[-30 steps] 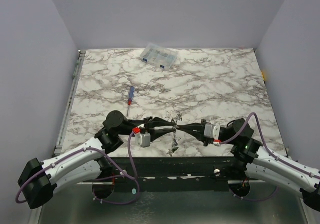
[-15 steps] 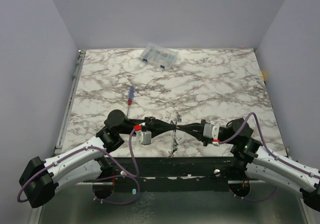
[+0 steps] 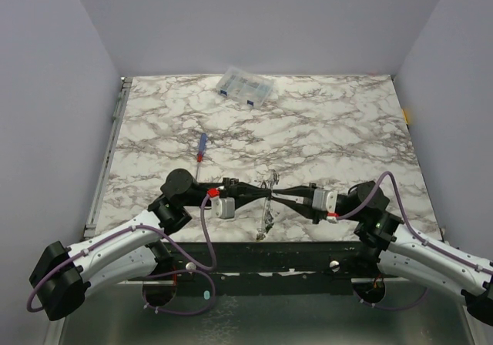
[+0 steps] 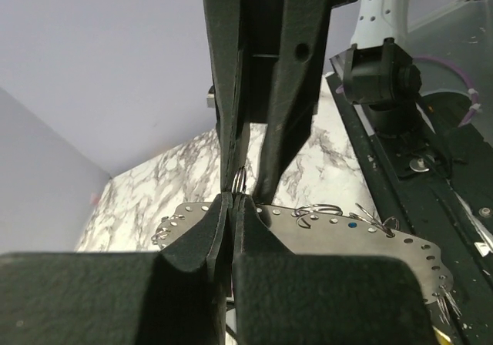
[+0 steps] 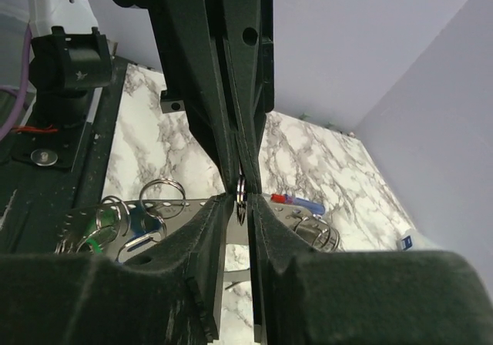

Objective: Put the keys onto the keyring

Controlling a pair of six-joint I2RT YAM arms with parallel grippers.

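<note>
Nearest, just on the near side of the thin grey metal keyring point(image 4: 239, 182), a bunch of small metal keys with coloured plastic tags point(image 3: 266, 223) dangles close to the front edge of the marbled bench point(image 3: 331, 129). I cannot tell whether every key is threaded on. At the keyring itself the two black tools meet tip to tip. The left tool point(image 4: 233, 203) is clamped fully together on the wire. The right tool point(image 5: 239, 206) stands a little parted with the wire in its gap; whether its pads touch it I cannot tell.

This looks like a handover of the keyring, so only one grip should loosen at a time. The left pinch should carry the whole weight before the right tool backs straight off along its own line, without twisting. Otherwise the bunch may swing, slip free and drop off the bench.

Beyond the keyring lies the slim red-and-blue screwdriver point(image 3: 200, 148), and far beyond it the clear plastic compartment box point(image 3: 245, 88). Neither seems needed here.
</note>
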